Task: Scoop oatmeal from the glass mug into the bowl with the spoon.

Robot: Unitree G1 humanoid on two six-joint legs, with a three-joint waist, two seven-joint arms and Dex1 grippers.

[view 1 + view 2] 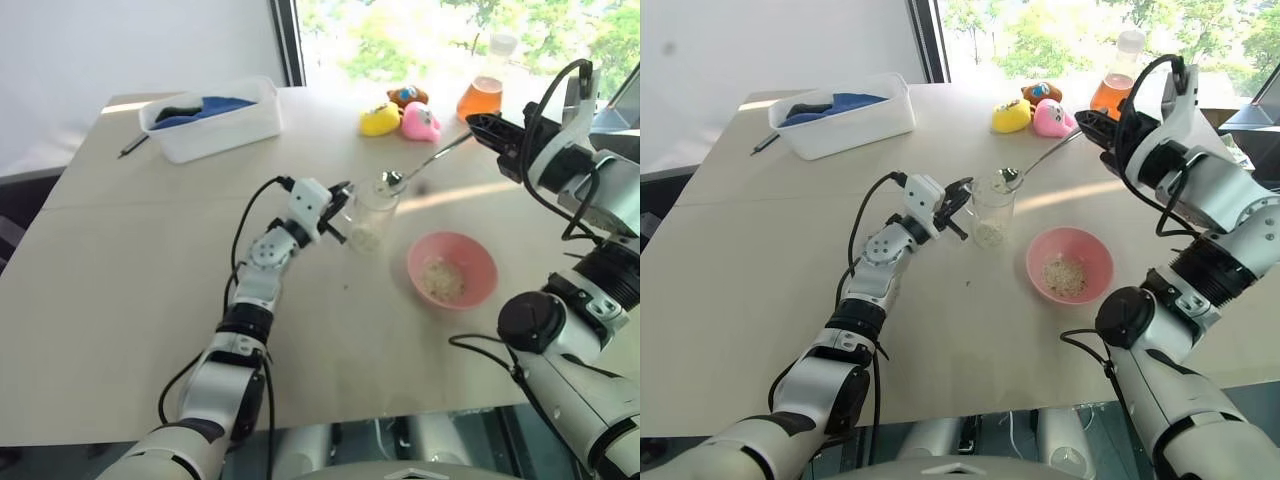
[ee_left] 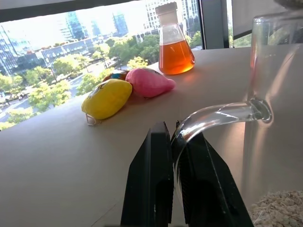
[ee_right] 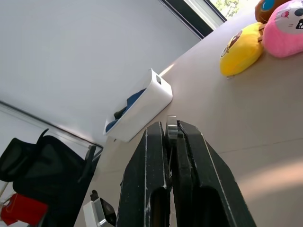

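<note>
From my end, L to R: white tub [image 1: 215,125] w/ blue cloth at the far left of the table [image 1: 120,300], dark pen [image 1: 133,146] just beside it. My left gripper [image 1: 340,212] is pinched tight on the handle of the glass mug [image 1: 372,212], mug upright mid-table, oatmeal [image 1: 366,238] in its bottom. Spoon [image 1: 420,166] hangs over the mug rim, its round end at the mouth, handle running up-right into my right gripper [image 1: 478,128], clamped on it. Pink bowl [image 1: 452,270] just right of the mug, near but apart, some flakes inside. Far side: yellow toy [image 1: 380,120], pink toy [image 1: 421,122], orange flask [image 1: 482,92].
</note>
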